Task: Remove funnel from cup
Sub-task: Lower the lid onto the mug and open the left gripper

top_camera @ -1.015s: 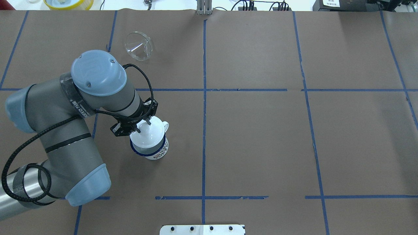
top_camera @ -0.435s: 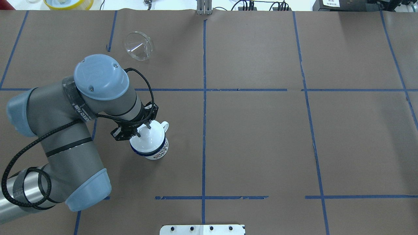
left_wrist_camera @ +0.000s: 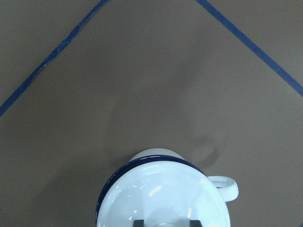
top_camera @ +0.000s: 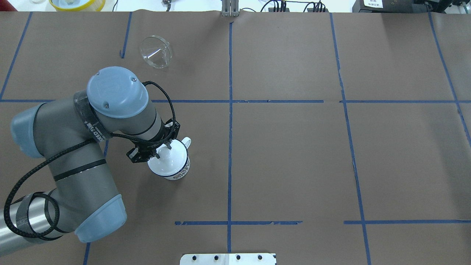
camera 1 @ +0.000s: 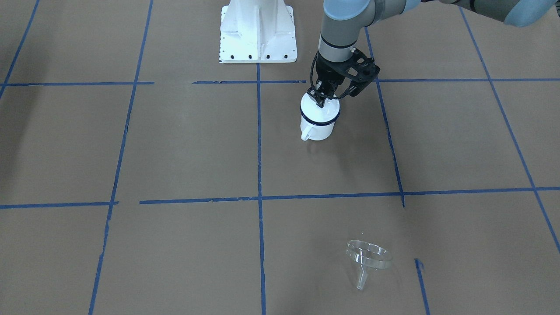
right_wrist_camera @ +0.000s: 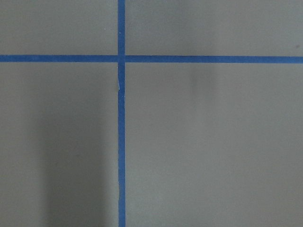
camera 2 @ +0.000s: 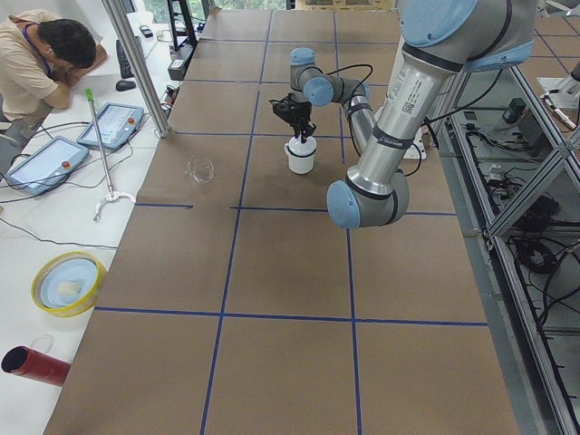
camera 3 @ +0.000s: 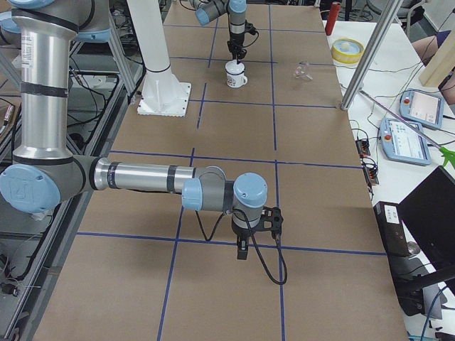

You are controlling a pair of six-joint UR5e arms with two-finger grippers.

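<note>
The clear funnel [top_camera: 156, 51] lies on its side on the brown paper at the far left, well away from the cup; it also shows in the front view [camera 1: 367, 258]. The white cup [top_camera: 179, 171] with a dark blue rim and loop handle stands upright in front of the left arm. A white domed lid [top_camera: 167, 162] covers its mouth. My left gripper [top_camera: 162, 151] points straight down, shut on the lid's knob. In the left wrist view the lid [left_wrist_camera: 161, 194] sits over the blue rim. My right gripper [camera 3: 242, 250] hangs low over bare paper, empty; I cannot tell whether it is open or closed.
The white robot base plate [top_camera: 228, 258] is at the near table edge. A yellow-rimmed dish [top_camera: 75, 3] sits beyond the far left edge. Blue tape lines cross the brown paper. An operator [camera 2: 36, 63] sits at the left end.
The left arm has shifted slightly toward the near edge and lowered. The lid, held above and offset from the cup before, now sits down over its rim.
</note>
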